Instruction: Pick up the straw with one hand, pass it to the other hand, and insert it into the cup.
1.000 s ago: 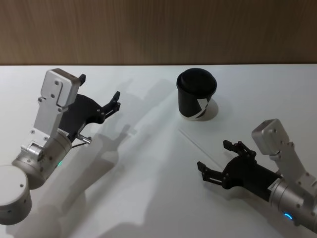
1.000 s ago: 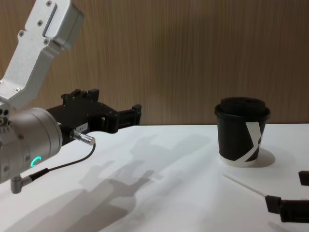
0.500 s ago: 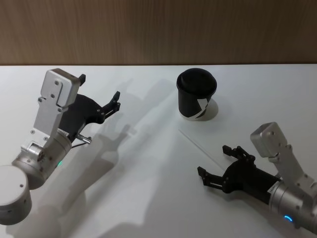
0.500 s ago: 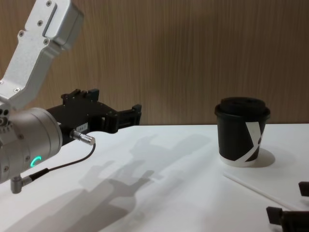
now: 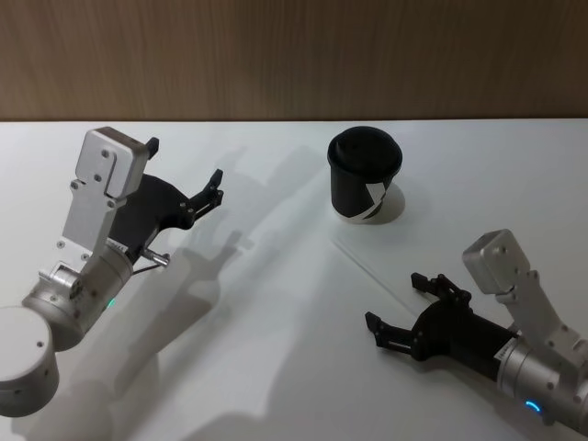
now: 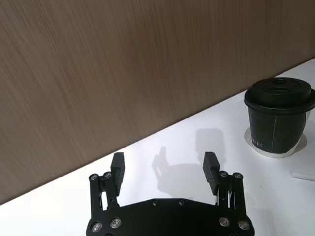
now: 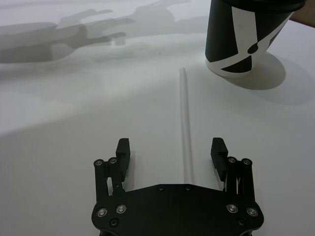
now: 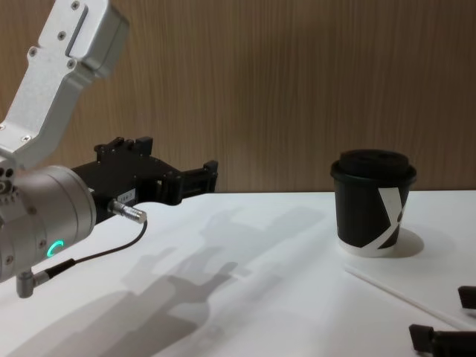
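White tabletop [image 5: 276, 367] under a wood-panelled wall [image 5: 276, 55]: the right gripper [image 7: 171, 147], fingers spread, straddles the end of the straw [image 7: 185, 123] farthest from the cup [image 5: 365, 175]. The straw lies flat, pointing toward the cup. The left gripper [image 5: 184, 161], also spread, hangs well left of the cup. Nothing is grasped yet, so pickup, handover and insertion remain. The cup's white mark shows no readable writing.

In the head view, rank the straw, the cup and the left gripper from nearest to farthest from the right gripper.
1. The straw, between the right gripper's open fingers.
2. The cup, farther back, upright.
3. The left gripper, far over on the left.
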You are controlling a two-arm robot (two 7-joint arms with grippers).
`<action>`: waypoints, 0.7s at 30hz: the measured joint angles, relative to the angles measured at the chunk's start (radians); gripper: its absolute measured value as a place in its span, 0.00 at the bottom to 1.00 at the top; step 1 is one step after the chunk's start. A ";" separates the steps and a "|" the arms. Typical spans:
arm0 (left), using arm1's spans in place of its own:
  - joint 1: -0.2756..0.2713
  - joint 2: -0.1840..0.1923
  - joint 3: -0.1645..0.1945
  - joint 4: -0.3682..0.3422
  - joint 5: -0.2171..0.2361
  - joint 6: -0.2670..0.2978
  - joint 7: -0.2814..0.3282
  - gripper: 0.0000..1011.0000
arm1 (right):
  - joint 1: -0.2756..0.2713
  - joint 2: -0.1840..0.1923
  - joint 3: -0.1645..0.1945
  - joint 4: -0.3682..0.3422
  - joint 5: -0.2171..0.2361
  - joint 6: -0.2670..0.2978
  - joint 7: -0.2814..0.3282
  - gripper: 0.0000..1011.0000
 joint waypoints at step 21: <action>0.000 0.000 0.000 0.000 0.000 0.000 0.000 0.99 | 0.003 -0.013 0.008 0.012 0.076 0.048 -0.001 0.99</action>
